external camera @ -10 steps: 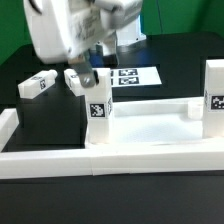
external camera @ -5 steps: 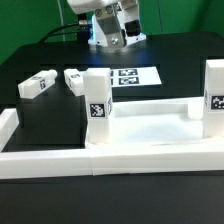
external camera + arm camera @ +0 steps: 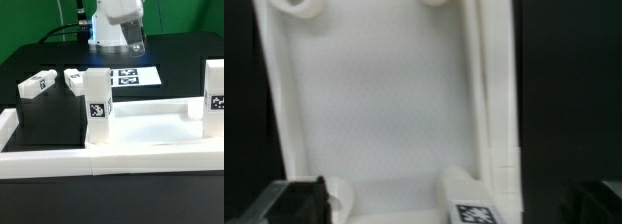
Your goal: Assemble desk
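The desk top (image 3: 150,130) is a white tray with a raised rim and lies at the near side of the black table (image 3: 40,115), just behind the front border rail (image 3: 60,162). A second rail (image 3: 8,122) runs along the exterior view's left edge. Two upright legs stand at the tray's corners, each showing a tag: one at the exterior view's left (image 3: 98,98) and one at its right (image 3: 213,92). The tray floor between the rims shows plain white. In the wrist view two round sockets (image 3: 295,5) sit at one end of the tray, and a tagged leg (image 3: 475,208) stands at the other end. Two loose legs (image 3: 38,85) (image 3: 75,80) lie on the table behind the tray, near each other and apart from it. The gripper (image 3: 452,200) has its dark fingers (image 3: 304,200) spread wide at opposite edges of the wrist view. It grips nothing and touches no part in view. The arm (image 3: 115,22) hangs above the tray, in front of the marker board (image 3: 130,76), which lies flat on the table. A green backdrop (image 3: 25,25) closes the scene behind.
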Controlling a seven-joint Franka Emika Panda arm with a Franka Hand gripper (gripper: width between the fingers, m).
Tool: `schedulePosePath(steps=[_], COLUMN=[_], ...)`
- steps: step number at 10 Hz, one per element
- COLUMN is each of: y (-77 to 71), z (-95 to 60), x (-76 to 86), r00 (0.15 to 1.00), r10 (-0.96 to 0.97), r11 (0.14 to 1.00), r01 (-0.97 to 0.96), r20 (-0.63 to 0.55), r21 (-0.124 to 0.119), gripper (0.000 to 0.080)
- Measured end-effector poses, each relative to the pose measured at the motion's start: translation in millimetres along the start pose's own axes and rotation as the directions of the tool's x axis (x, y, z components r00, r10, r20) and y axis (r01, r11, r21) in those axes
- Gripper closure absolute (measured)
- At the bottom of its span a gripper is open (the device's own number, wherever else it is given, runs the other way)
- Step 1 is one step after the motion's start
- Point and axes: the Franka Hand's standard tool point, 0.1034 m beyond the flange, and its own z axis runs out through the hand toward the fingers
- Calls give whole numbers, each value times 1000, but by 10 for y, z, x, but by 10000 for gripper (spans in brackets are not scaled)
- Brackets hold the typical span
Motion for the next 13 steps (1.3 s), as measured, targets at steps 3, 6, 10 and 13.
schedulePosePath(steps=[3,6,10,13], y=[61,83,741,840], z=[167,190,682,1081], x=[113,109,211,123], r00=[999,999,998,996], r10=[-15,-15,-9,-10], r11=[999,999,997,990], r01=[17,16,4,-3], r20=[-40,-41,-66,-94], r21=[39,36,-79,-141], gripper=[150,150,150,150])
